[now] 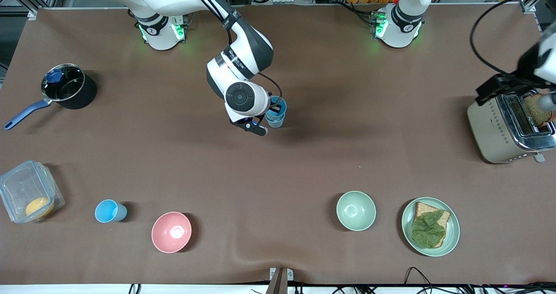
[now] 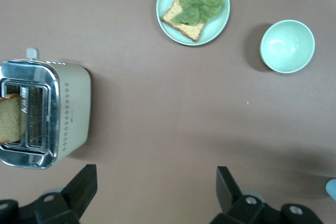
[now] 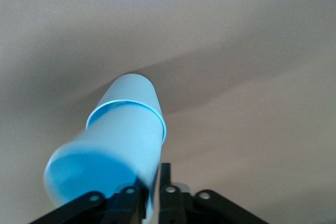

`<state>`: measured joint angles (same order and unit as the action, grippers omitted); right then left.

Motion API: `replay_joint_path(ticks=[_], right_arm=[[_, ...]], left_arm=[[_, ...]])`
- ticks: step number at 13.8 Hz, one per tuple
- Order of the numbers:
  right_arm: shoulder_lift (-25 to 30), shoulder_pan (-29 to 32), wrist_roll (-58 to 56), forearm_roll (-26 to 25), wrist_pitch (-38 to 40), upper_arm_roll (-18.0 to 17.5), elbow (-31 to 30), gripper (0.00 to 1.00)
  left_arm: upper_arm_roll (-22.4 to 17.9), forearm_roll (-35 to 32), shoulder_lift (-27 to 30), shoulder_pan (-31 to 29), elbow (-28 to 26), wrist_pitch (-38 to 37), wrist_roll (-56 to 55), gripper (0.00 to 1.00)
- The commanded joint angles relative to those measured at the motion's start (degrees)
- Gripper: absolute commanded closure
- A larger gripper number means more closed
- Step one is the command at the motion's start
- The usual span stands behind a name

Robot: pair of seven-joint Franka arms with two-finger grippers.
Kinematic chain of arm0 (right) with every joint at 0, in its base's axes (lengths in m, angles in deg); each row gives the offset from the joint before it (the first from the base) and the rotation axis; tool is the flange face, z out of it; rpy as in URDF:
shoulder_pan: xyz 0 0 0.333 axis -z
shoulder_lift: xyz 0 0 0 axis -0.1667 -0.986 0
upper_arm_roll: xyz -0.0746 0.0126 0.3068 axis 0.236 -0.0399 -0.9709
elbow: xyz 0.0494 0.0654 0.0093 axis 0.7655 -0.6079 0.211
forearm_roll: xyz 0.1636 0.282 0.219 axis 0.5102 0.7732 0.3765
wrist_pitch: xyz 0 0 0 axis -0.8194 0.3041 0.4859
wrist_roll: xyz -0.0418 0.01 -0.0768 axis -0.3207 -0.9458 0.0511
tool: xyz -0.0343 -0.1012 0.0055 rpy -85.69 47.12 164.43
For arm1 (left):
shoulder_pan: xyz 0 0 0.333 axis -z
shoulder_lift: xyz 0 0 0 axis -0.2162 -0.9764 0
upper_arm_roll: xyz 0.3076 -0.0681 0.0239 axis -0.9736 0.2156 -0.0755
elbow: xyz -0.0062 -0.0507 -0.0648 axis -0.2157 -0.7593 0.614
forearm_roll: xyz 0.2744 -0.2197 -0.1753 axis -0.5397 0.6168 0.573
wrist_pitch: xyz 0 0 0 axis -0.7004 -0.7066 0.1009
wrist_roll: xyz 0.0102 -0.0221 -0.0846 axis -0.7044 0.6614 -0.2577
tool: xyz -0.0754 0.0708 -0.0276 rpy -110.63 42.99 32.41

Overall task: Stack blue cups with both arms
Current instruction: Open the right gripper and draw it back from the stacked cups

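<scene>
Front view, right arm's end first: clear lidded container [image 1: 29,197] with something orange inside, dark saucepan [image 1: 67,87] with a blue handle farther from the camera. Lone blue cup [image 1: 109,211] stands upright between the container and the pink bowl [image 1: 171,232], all near the camera edge. Right gripper [image 1: 268,116] is at mid-table, fingers pinched on the rim of a nested pair of blue cups [image 1: 276,112]; right wrist view shows one cup seated inside the other [image 3: 113,156], a finger each side of the outer wall. The pair sits on the table. Pale green bowl [image 1: 355,210] and plate [image 1: 451,235] with toast and a leaf sit toward the left arm's end. Left gripper [image 2: 156,195] waits there, over bare table by the toaster [image 1: 506,131], jaws wide, nothing held.
</scene>
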<state>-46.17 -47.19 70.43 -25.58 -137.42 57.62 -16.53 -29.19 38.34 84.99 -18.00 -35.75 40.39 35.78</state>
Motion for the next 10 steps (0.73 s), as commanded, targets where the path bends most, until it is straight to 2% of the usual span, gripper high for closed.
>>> replay_joint_path(ticks=[1, 3, 6, 10], right_arm=[[0.9, 0.8, 2.1, 0.8, 0.3, 0.6, 0.8, 0.0], [2.0, 5.3, 1.3, 0.8, 0.9, 0.7, 1.1, 0.0], [5.1, 13.1, -11.7, -0.9, 7.6, 1.3, 2.1, 0.0], [11.9, 21.8, -24.4, -13.0, 11.5, 1.2, 0.3, 0.0]], left_arm=[[-1.4, 0.6, -1.2, 1.2, 3.0, -2.2, 1.3, 0.0], [-1.3, 0.5, -1.2, 1.5, 3.4, -2.2, 1.3, 0.0], [0.2, 0.2, -1.3, 1.4, 3.3, -3.4, 1.2, 0.0], [0.6, 0.6, -1.0, 0.9, 3.6, -6.9, 1.3, 0.0]])
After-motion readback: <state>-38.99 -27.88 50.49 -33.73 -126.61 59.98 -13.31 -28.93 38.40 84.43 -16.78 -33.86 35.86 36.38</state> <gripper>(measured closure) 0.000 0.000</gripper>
